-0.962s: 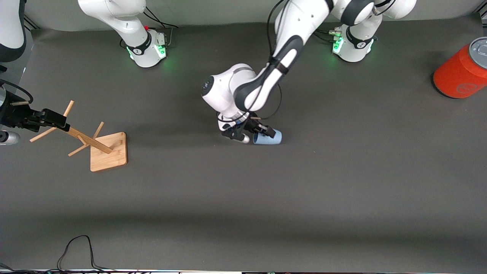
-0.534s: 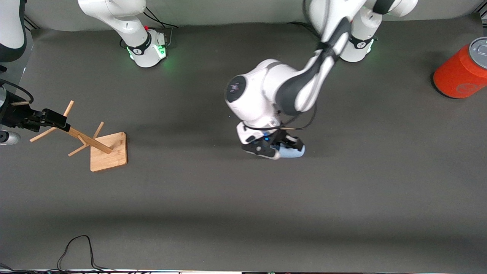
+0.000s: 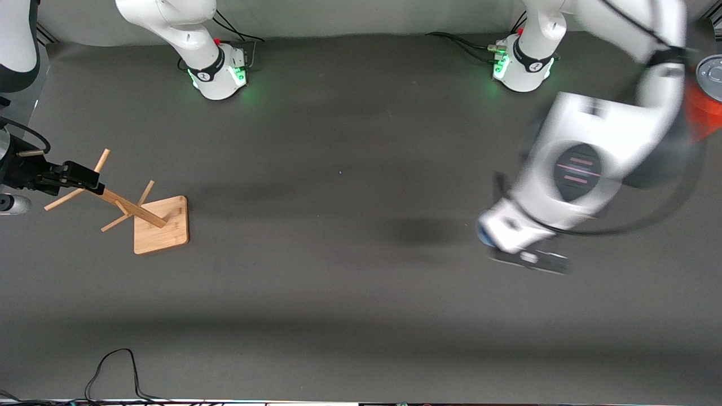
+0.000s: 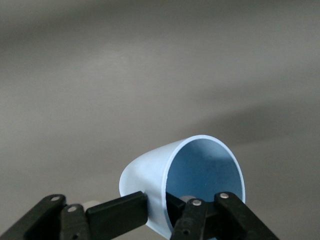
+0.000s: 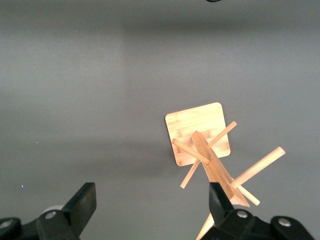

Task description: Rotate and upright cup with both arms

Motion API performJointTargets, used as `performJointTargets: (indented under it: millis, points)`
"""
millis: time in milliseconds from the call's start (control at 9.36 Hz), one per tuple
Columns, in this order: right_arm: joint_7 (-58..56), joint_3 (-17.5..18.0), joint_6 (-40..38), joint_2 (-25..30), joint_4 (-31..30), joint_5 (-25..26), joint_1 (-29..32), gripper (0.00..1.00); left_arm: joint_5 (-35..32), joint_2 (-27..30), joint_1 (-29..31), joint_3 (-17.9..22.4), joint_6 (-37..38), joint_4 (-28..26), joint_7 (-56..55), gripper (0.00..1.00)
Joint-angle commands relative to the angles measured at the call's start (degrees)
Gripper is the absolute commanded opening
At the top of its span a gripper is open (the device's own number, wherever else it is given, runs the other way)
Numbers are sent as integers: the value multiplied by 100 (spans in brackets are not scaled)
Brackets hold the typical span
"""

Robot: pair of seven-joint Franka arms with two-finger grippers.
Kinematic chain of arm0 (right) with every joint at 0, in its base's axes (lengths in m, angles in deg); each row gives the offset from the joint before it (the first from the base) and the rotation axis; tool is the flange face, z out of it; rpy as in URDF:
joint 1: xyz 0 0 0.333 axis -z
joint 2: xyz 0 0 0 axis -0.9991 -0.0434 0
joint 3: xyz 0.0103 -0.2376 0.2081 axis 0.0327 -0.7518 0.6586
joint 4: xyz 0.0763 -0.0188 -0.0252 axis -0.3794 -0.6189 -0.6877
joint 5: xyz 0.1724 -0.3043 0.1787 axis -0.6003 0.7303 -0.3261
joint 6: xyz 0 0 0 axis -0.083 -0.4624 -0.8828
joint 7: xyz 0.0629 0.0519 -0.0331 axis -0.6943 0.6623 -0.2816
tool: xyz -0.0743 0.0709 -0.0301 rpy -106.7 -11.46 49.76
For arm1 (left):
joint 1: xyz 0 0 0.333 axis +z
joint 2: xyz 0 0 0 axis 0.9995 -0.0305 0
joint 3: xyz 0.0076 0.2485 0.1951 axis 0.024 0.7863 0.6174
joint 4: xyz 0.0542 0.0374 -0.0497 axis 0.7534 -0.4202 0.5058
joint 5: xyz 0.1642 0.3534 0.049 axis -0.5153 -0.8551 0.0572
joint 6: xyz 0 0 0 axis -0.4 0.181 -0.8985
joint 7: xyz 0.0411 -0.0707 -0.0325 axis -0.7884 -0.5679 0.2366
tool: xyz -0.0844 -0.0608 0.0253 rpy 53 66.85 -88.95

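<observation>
Fingers (image 4: 120,212) of left gripper (image 4: 165,210) clamp cup (image 4: 150,170) rim, aloft

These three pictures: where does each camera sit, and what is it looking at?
Front view: high across the table, facing both bases; left arm blurred over the table.
Left wrist view: on the left arm, looking past the left gripper clamped on the cup.
Right wrist view: past the open right gripper, down at the wooden rack.
Shared: rack.

Wooden peg rack (image 3: 138,211) blocks nine o'clock; red can (image 3: 702,107) crowds two o'clock; table (image 3: 338,282) centre lies open.
</observation>
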Motion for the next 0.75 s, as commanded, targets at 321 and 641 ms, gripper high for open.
performJointTargets:
  millis: [321,641]
  points:
    - [-117,-37,-9,74,-41,68,-40,100,1619,-46,1327,-101,-1540,-1499,2159,0]
    - [-117,-37,-9,74,-41,68,-40,100,1902,-56,1679,-110,-2465,-2318,3243,0]
